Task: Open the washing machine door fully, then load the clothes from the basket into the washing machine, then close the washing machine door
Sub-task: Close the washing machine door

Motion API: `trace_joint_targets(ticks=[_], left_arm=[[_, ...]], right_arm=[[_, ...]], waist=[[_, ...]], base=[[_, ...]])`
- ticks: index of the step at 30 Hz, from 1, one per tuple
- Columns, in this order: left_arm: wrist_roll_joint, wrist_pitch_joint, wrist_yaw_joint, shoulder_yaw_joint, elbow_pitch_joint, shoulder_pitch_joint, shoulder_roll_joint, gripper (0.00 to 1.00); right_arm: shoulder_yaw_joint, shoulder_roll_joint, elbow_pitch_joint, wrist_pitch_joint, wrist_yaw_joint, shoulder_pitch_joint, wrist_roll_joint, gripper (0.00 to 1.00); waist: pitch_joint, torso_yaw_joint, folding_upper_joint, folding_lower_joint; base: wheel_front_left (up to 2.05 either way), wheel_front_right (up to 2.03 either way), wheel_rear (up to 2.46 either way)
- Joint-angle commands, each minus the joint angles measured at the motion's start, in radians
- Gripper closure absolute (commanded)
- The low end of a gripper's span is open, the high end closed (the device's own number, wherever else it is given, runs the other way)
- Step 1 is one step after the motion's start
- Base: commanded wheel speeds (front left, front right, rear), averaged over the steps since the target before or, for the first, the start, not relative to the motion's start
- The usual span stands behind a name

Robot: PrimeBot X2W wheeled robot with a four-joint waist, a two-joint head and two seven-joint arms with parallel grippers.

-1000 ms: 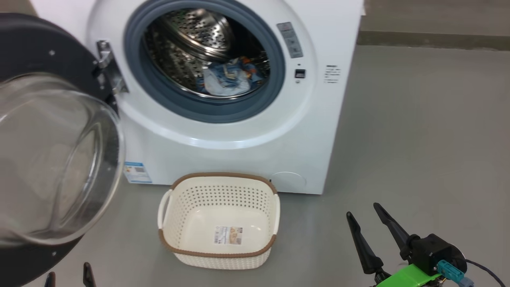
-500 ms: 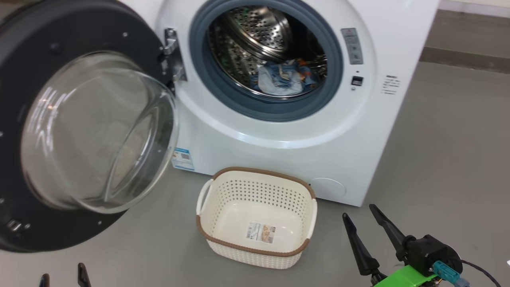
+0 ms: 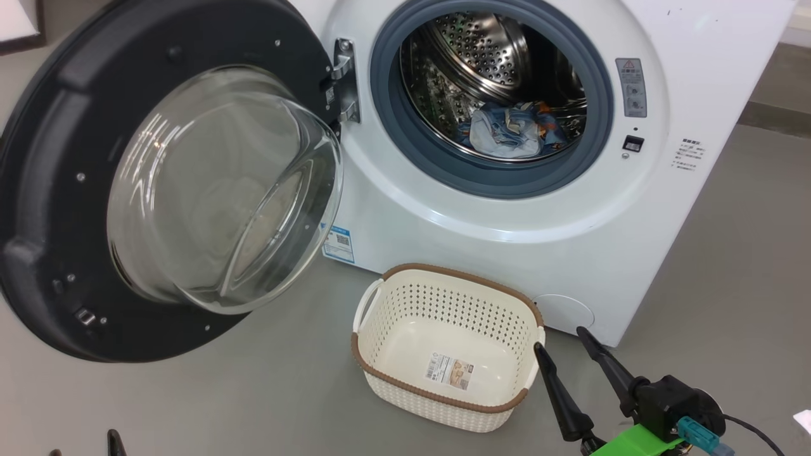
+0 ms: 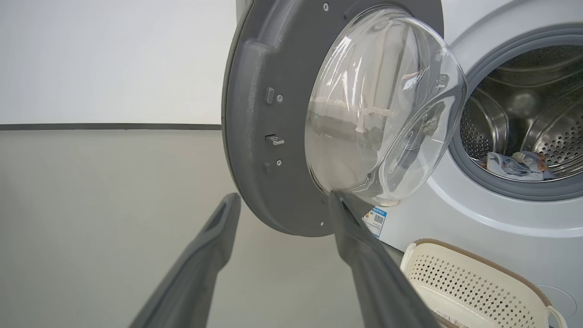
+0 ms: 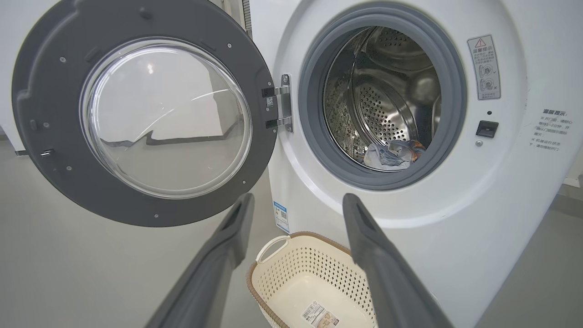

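Two jaws open, door [image 3: 209, 190] swung wide, clothes [image 3: 510, 130] in the drum [image 3: 481, 57].
My left jaws and right jaws both stand spread, gripping nothing. My right fingers [image 3: 561, 392] hang low, just right of the basket [image 3: 443, 304]. My left fingers [image 4: 205, 255] point at the door's lower rim in the left wrist view. The door hangs on its hinge [image 3: 345, 79] at the washer's [image 3: 507, 253] left, with the glass bowl bulging outward. The clothes, a blue-and-white bundle with orange, lie at the drum's bottom behind the seal [image 3: 500, 180]. The basket sits on the floor [image 3: 253, 392] just before the washer, below the opening. A label [image 3: 451, 370] shows on the basket's bare bottom.
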Motion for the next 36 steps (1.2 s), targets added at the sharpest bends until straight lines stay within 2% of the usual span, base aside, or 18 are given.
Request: trace_joint_targets(ticks=[1, 14, 15, 16, 17, 24, 30, 36], left_arm=[[-0.008, -0.008, 0.01, 0.034, -0.029, -0.016, 0.004, 0.0], [-0.03, -0.008, 0.032, 0.026, -0.041, -0.004, 0.004, 0.0], [-0.036, -0.008, 0.03, 0.023, -0.038, -0.003, 0.004, 0.25], [-0.042, -0.008, 0.028, 0.022, -0.037, -0.004, 0.004, 0.9], [-0.046, -0.008, 0.024, 0.021, -0.036, -0.005, 0.004, 1.0], [-0.126, -0.008, -0.022, 0.042, -0.03, -0.024, 0.004, 1.0], [-0.141, -0.008, -0.074, 0.117, -0.016, -0.089, 0.005, 1.0], [-0.156, -0.008, -0.118, 0.168, 0.016, -0.165, 0.031, 1.0]], right_arm=[[0.031, -0.002, -0.019, -0.007, 0.002, -0.025, -0.008, 0.0], [0.052, -0.017, -0.005, -0.007, 0.002, -0.05, 0.0, 0.0], [0.051, -0.018, -0.004, -0.007, 0.002, -0.05, 0.001, 0.0], [0.051, -0.018, -0.004, -0.007, 0.002, -0.049, 0.002, 0.0], [0.051, -0.018, -0.003, -0.007, 0.002, -0.048, 0.002, 0.0], [0.037, -0.016, -0.01, -0.007, 0.002, -0.034, 0.004, 0.0], [0.033, -0.013, -0.012, -0.007, 0.002, -0.031, 0.004, 0.0], [0.031, -0.01, -0.014, -0.007, 0.002, -0.029, 0.008, 0.0]], waist=[[0.006, 0.006, 0.0, 0.0], [0.014, 0.012, 0.0, 0.0], [0.014, 0.012, 0.0, 0.0], [0.013, 0.011, 0.0, 0.0], [0.012, 0.01, 0.0, 0.0], [0.01, 0.008, 0.0, 0.0], [0.013, 0.008, 0.0, 0.0], [0.014, 0.006, 0.0, 0.0]], base=[[0.0, 0.0, 0.0], [0.0, 0.0, 0.0], [0.0, 0.0, 0.0], [0.0, 0.0, 0.0], [0.0, 0.0, 0.0], [0.0, 0.0, 0.0], [0.0, 0.0, 0.0], [0.0, 0.0, 0.0]])
